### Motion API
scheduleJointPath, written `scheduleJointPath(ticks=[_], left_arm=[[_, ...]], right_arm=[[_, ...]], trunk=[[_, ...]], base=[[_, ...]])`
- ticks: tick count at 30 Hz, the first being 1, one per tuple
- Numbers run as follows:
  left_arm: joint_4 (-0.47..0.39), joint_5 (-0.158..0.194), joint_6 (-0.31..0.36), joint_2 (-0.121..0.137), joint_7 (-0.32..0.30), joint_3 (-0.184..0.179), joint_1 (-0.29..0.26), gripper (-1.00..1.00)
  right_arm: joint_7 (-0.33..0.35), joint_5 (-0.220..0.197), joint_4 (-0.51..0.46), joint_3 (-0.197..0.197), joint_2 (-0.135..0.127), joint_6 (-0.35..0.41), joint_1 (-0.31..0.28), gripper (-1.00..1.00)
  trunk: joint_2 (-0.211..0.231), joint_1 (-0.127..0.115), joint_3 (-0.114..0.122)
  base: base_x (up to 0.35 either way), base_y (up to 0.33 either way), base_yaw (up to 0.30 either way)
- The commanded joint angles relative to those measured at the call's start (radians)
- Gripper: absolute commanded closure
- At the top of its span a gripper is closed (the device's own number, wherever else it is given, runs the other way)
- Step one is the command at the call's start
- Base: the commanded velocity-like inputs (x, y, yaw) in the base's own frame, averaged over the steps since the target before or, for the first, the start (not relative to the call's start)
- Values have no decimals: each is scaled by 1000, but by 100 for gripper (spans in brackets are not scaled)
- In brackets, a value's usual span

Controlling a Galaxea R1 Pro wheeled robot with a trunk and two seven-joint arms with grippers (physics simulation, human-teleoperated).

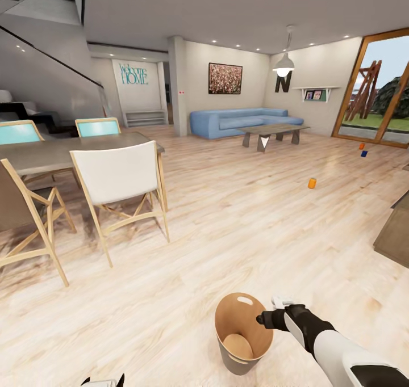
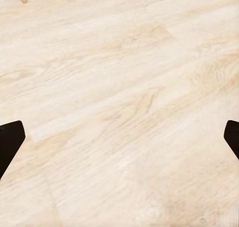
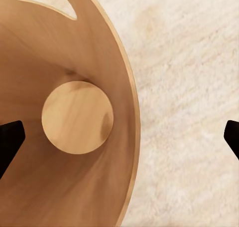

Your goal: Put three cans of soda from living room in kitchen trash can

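Note:
The trash can [image 1: 243, 333] stands upright on the pale wood floor right in front of me, brown inside and with nothing in it. My right gripper [image 1: 272, 313] hovers at its right rim, open; in the right wrist view the can's inner wall [image 3: 59, 47] and rim pass between the spread fingers [image 3: 11, 139]. One orange soda can [image 1: 311, 183] stands on the floor mid-room. A second orange can [image 1: 361, 146] and the dark blue can [image 1: 364, 154] sit farther off near the glass door. My left gripper [image 2: 119, 137] hangs open over bare floor.
A dining table [image 1: 51, 151] with several chairs [image 1: 116, 174] is at the left. A blue sofa [image 1: 241, 120] and a coffee table [image 1: 272, 131] stand at the back. A dark cabinet corner [image 1: 395, 234] juts in at the right. Stairs [image 1: 40, 52] rise at the far left.

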Motion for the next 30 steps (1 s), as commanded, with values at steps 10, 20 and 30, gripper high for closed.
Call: scheduleJointPath(ticks=[10,20,30], left_arm=[[1,1,-1,0,1,1,0,-100],[2,1,-1,0,0,1,0,-100],[3,-1,0,0,0,2,0,-100]], right_arm=[[0,0,0,1,0,0,0,-100],[0,-1,0,1,-1,0,0,-100],[0,-1,0,1,2,0,0,-100]], trunk=[[0,0,0],[-1,2,-19],[-4,7,-58]], base=[[0,0,0],[0,0,0],[0,0,0]])
